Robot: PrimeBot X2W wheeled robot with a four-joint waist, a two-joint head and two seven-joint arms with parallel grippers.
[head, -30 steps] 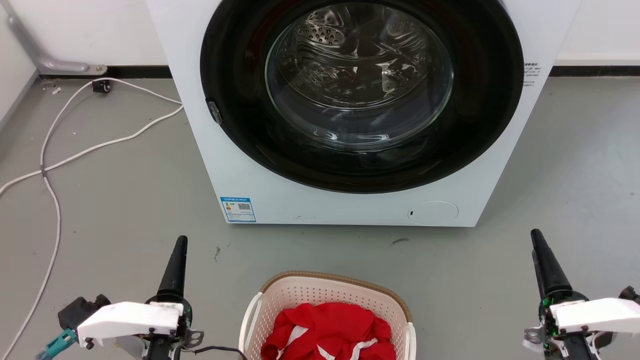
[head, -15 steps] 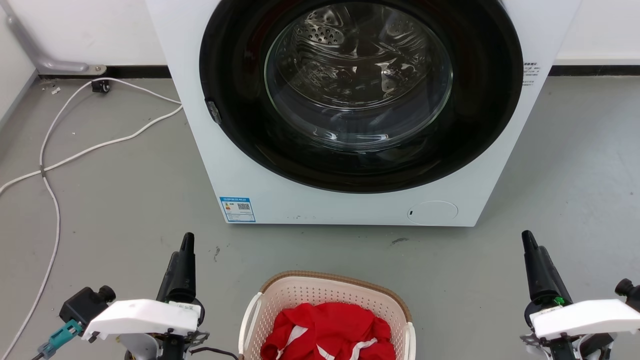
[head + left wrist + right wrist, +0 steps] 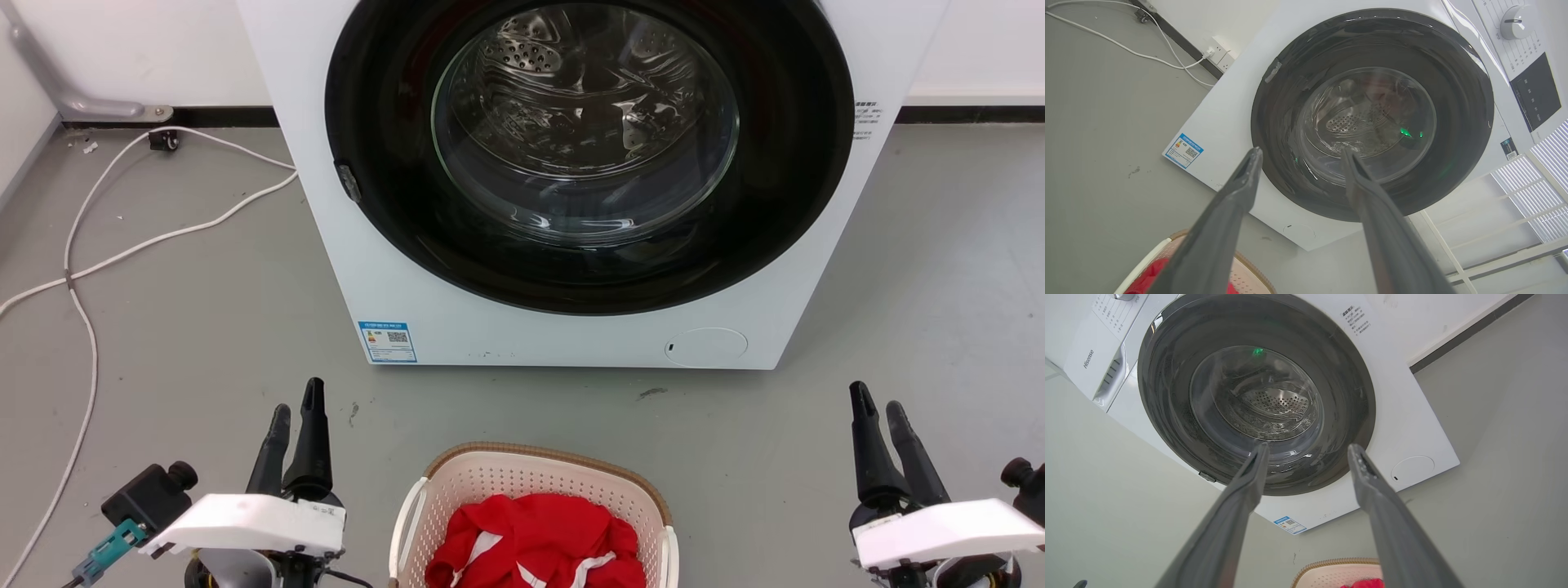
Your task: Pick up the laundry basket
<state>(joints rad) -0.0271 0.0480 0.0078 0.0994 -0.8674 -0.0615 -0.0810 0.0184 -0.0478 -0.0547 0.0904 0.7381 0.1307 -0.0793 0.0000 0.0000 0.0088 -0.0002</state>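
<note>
L gripper point(image 3: 296, 397) & R gripper point(image 3: 875, 397): fingers apart, either side of laundry basket point(image 3: 522, 478), not touching; red cloth point(image 3: 531, 535) inside.

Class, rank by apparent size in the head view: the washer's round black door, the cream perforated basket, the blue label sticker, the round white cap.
1. Round black glass washer door
2. Cream-white perforated plastic laundry basket, cropped
3. Round white cap and blue rectangular sticker: alike
</note>
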